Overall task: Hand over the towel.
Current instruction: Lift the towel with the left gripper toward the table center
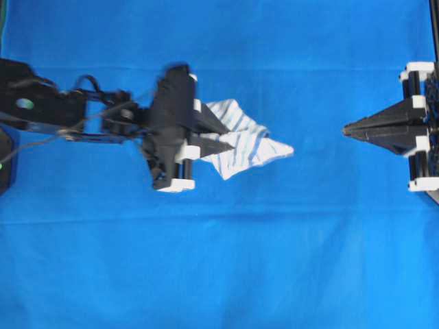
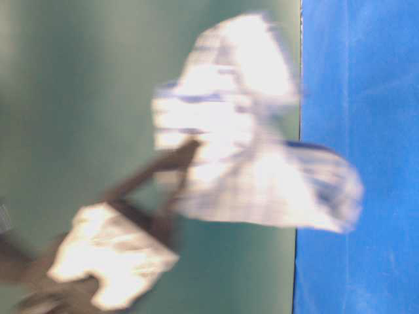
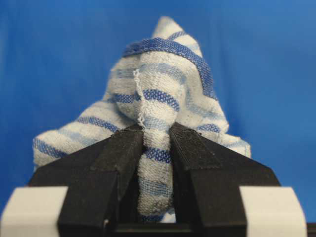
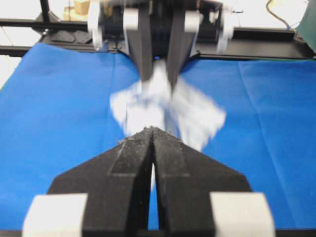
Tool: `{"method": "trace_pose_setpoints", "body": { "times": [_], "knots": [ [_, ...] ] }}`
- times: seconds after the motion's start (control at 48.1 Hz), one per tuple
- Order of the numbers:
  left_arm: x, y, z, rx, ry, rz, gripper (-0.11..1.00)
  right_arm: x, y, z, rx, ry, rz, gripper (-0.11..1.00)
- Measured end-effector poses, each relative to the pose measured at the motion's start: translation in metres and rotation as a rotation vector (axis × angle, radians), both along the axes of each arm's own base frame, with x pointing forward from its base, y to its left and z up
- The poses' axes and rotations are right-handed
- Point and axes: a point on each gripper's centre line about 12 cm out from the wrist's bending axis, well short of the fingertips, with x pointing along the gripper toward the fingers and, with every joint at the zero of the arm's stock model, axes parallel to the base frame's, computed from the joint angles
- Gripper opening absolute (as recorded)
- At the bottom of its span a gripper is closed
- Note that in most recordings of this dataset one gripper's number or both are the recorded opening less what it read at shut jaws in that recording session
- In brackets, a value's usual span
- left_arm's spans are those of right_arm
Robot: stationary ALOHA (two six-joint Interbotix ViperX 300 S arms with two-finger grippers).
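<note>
Towel [image 1: 243,140] between left hand [image 1: 221,137] and right hand [image 1: 346,128]

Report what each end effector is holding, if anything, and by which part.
The left end effector pinches the towel by a bunched fold of the cloth; which edge of the towel cannot be told. The right end effector is shut on nothing.

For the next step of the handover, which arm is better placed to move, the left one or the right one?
Left. Its hand is shut on the towel, so it can carry it across. The right hand is shut, empty and well apart from the towel; it must first open.
</note>
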Motion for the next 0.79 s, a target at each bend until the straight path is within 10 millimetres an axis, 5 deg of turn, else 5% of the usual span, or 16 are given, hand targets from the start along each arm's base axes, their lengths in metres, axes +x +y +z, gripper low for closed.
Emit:
{"method": "trace_pose_setpoints", "body": {
  "times": [0.166, 0.249, 0.707, 0.79],
  "knots": [
    [-0.019, 0.001, 0.05, 0.005, -0.204, 0.002, 0.1, 0.0, 0.0, 0.0, 0.002, 0.0, 0.0, 0.0],
    [-0.029, 0.0, 0.059, 0.009, -0.285, 0.001, 0.1, 0.0, 0.0, 0.001, 0.005, -0.003, 0.0, 0.0],
    [-0.037, 0.0, 0.067, 0.01, -0.354, 0.003, 0.1, 0.015, 0.0, 0.011, 0.022, -0.043, 0.001, 0.01],
    [-0.037, 0.0, 0.067, 0.01, -0.356, 0.003, 0.1, 0.027, 0.001, 0.014, 0.025, -0.049, 0.003, 0.2]
  ]
}}
